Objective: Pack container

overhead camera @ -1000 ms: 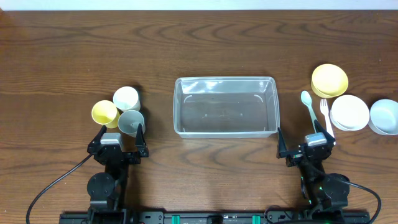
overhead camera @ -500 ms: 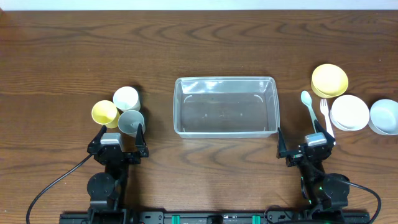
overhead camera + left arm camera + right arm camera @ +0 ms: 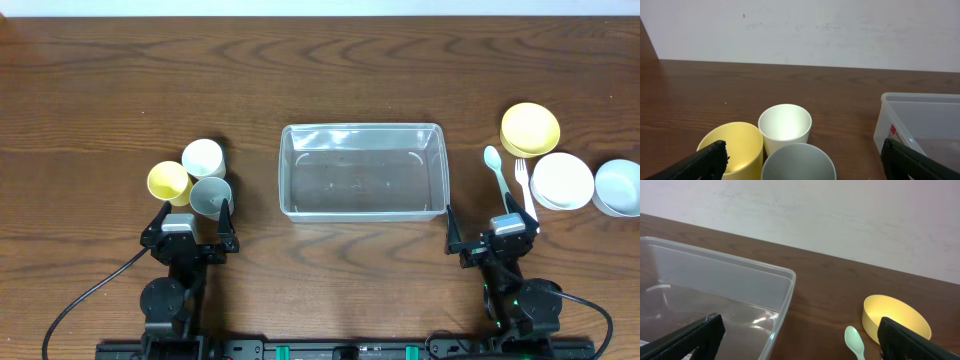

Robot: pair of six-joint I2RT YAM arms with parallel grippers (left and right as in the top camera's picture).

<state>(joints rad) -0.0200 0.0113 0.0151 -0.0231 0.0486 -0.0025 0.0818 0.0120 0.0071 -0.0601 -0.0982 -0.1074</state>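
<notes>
The clear plastic container [image 3: 362,128] stands empty at the table's middle. It also shows in the left wrist view [image 3: 920,112] and in the right wrist view [image 3: 730,275]. My left gripper [image 3: 193,216] is open and empty, raised at the front left, just behind a grey cup [image 3: 210,195]. In the left wrist view the gripper [image 3: 802,161] has the grey cup [image 3: 798,165] between its open fingers, untouched. My right gripper [image 3: 487,222] is open and empty at the front right, between the container's right end and a pale green spoon [image 3: 495,170]; the right wrist view [image 3: 800,341] shows the same.
A yellow cup [image 3: 168,180] and a white cup [image 3: 203,157] stand beside the grey cup. At the right lie a white fork [image 3: 524,185], a yellow bowl [image 3: 530,129], a white bowl [image 3: 562,181] and a pale bowl [image 3: 618,187].
</notes>
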